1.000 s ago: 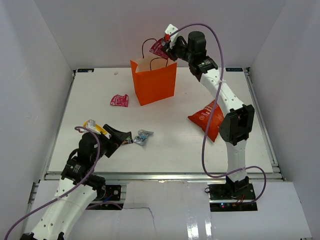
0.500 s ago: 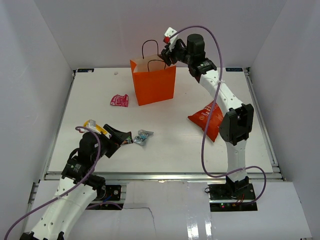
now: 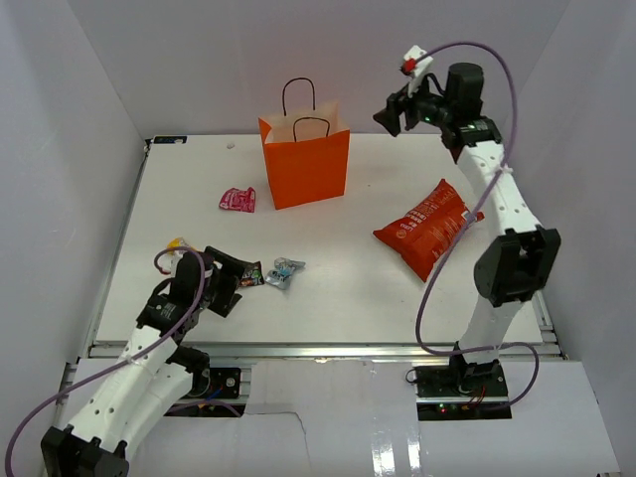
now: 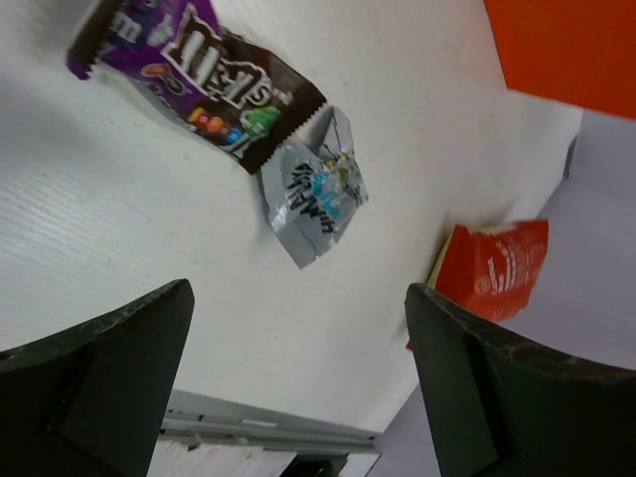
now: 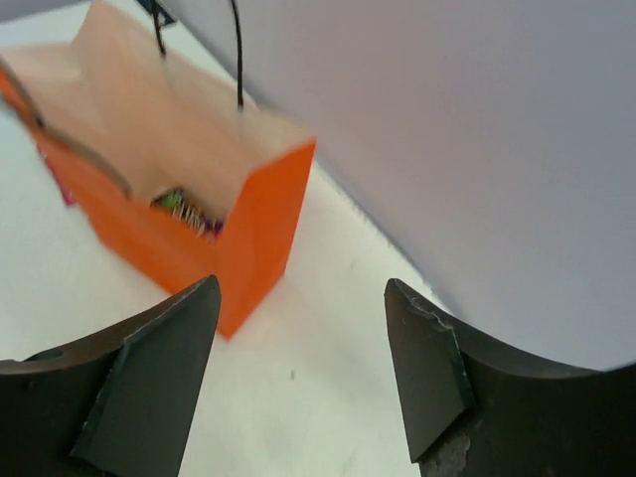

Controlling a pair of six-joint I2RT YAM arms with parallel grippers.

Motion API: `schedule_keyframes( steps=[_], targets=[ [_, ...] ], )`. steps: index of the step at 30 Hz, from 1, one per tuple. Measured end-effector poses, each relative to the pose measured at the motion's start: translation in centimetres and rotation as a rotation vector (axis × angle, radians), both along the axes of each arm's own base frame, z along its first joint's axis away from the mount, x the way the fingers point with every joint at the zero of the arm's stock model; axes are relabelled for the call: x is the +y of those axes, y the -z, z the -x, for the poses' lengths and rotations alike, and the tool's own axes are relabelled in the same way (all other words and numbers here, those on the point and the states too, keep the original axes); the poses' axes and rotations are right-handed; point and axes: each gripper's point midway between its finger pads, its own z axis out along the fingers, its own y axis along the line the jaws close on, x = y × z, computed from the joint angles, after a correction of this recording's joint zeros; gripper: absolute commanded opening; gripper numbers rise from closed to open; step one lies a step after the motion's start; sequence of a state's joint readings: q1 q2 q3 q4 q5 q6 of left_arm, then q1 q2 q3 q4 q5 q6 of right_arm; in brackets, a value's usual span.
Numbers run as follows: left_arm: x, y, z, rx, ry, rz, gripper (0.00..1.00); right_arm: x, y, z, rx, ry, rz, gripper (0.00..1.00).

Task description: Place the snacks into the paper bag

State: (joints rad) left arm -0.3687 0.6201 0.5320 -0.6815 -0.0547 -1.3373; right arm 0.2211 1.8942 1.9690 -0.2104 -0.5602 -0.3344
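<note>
Jaws spread and empty on both arms: my right gripper [image 3: 394, 113] hangs high, right of the bag [image 3: 308, 171]; my left gripper [image 3: 227, 282] faces the purple packet [image 4: 199, 68] and silver packet [image 4: 314, 191].

Robot lab test cell indicated: flat white table [image 3: 328, 298] enclosed by plain white panel walls [image 3: 199, 70], edged by aluminium rail [image 3: 328, 350].

1. Bright, even white light here; only a faint, soft shadow under the chip bag [image 3: 422, 231].
2. Right wrist view: paper bag [image 5: 263, 219] looks smeared and soft.
3. Left wrist view stays crisp mid-frame.
</note>
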Motion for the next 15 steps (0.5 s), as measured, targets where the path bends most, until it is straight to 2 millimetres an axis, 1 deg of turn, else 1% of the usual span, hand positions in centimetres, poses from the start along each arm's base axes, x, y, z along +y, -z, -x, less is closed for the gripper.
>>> schedule_keyframes(
  steps=[2,3,4,5,7,8,10,11,13,15],
  targets=[
    [0.4,1.2,-0.5,0.064,-0.075,0.008,0.98,-3.1,0.2,2.9,0.038,0.001,0.011,0.76],
    [0.7,1.9,-0.7,0.096,-0.117,0.006,0.98,-4.2,0.6,4.7,0.056,-0.008,0.025,0.76],
    [1.0,2.5,-0.9,0.124,-0.148,-0.001,0.98,-4.8,1.1,6.4,0.07,-0.024,0.038,0.77],
    [1.3,3.3,-1.1,0.154,-0.181,-0.013,0.98,-5.0,1.9,8.6,0.081,-0.052,0.055,0.77],
    [1.9,4.6,-1.4,0.21,-0.24,-0.04,0.96,-4.6,4.5,13.0,0.134,-0.125,0.084,0.77],
    [2.2,5.2,-1.5,0.235,-0.27,-0.054,0.95,-4.3,6.1,15.3,0.158,-0.164,0.099,0.77],
    [2.7,6.0,-2.0,0.268,-0.319,-0.08,0.92,-3.9,9.6,18.9,0.234,-0.224,0.118,0.77],
    [2.9,6.3,-2.3,0.279,-0.34,-0.093,0.92,-3.9,11.3,20.5,0.274,-0.245,0.125,0.77],
    [3.2,6.7,-2.9,0.295,-0.371,-0.113,0.91,-4.2,14.2,22.8,0.347,-0.263,0.135,0.77],
    [3.4,7.0,-3.8,0.306,-0.394,-0.121,0.9,-4.5,16.1,24.3,0.398,-0.273,0.142,0.77]
  ],
)
